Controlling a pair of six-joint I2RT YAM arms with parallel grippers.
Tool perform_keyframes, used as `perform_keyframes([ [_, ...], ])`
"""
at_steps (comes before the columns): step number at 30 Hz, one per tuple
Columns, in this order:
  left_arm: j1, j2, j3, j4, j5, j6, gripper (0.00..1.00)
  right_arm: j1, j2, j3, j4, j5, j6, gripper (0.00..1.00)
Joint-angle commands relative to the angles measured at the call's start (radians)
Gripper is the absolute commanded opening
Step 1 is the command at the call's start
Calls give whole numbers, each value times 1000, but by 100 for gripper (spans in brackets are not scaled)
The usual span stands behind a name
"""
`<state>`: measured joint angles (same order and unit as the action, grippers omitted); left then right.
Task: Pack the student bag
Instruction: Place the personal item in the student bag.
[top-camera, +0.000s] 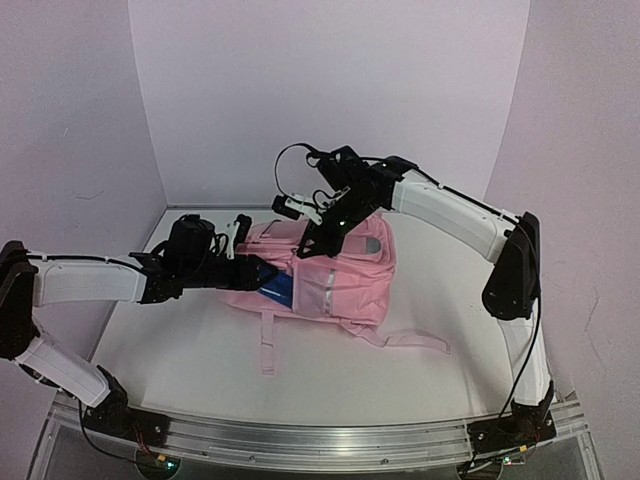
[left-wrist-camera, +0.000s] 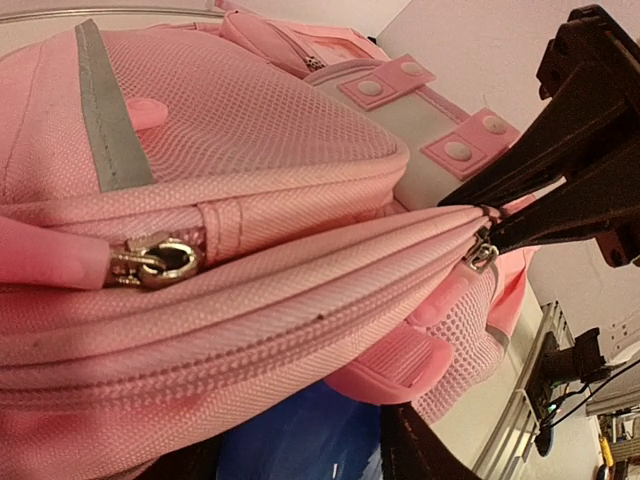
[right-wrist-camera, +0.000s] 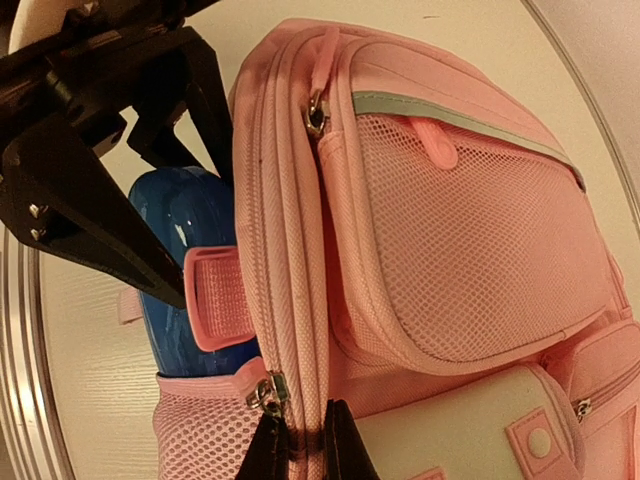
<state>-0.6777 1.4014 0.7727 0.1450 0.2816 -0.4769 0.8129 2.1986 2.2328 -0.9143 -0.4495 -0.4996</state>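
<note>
Across the middle of the top view stretched the white table (top-camera: 200, 350), and at the centre of that frame the student bag (top-camera: 345, 280) lay flat on it, front side up, with its straps (top-camera: 267, 345) trailing toward the lower edge. The left arm (top-camera: 85, 282) reached in from the left edge of the frame and the right arm (top-camera: 450, 210) came over from the right, both meeting at the bag's left half.

At the bottom centre of its own wrist view, the right gripper (right-wrist-camera: 305, 447) was clamped on the bag's zipped seam, its two dark fingertips pressed together over the pink fabric just beside a metal zip slider (right-wrist-camera: 268, 392). The left gripper (right-wrist-camera: 195, 230) filled the upper left of that same view. Its fingers stood apart on either side of a blue plastic thing (right-wrist-camera: 185, 250); whether they pressed on it could not be told.

The blue thing's lower end sat inside the bag's mesh side pocket (right-wrist-camera: 200, 435), and a pink strap tab (right-wrist-camera: 218, 297) crossed in front of it. In the left wrist view, a second zip pull (left-wrist-camera: 155, 262) showed at middle left, below a grey reflective strip (left-wrist-camera: 105, 120).
</note>
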Motion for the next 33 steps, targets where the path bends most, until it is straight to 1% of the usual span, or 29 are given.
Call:
perform_keyframes([
  [1, 5, -31, -39, -53, -82, -53, 42, -5, -112, 102, 177, -149, 113, 0],
  [4, 5, -62, -85, -11, -72, -91, 26, -6, -106, 104, 189, -150, 133, 0],
  [6, 4, -56, -104, 28, -50, -102, 18, -7, -101, 105, 198, -150, 155, 0],
  [8, 3, -23, -111, 77, -19, -120, 13, -7, -91, 113, 207, -156, 183, 0],
  [10, 2, 16, -122, 148, 8, -150, 12, -7, -80, 131, 216, -163, 207, 0],
  [12, 0, 44, -137, 223, 20, -184, 15, -7, -72, 143, 221, -167, 219, 0],
  [15, 0, 49, -196, 327, -7, -230, 24, -7, -75, 139, 227, -179, 220, 0],
  [17, 0, 33, -228, 321, -45, -233, 26, -7, -81, 133, 229, -187, 219, 0],
  [18, 0, 18, -236, 303, -64, -226, 28, -6, -84, 129, 231, -187, 219, 0],
  [21, 0, -19, -247, 219, -77, -202, 49, -7, -88, 119, 231, -185, 212, 0],
  [23, 0, -51, -255, 187, -80, -205, 56, -6, -90, 108, 233, -184, 205, 0],
  [25, -1, -79, -252, 134, -85, -212, 58, -7, -92, 96, 233, -184, 201, 0],
  [28, 0, -126, -250, 46, -103, -226, 59, -8, -90, 91, 235, -184, 208, 0],
  [30, 0, -163, -271, 34, -116, -248, 59, -8, -89, 88, 238, -189, 212, 0],
  [33, 0, -219, -286, 19, -114, -263, 63, -8, -86, 85, 241, -189, 218, 0],
])
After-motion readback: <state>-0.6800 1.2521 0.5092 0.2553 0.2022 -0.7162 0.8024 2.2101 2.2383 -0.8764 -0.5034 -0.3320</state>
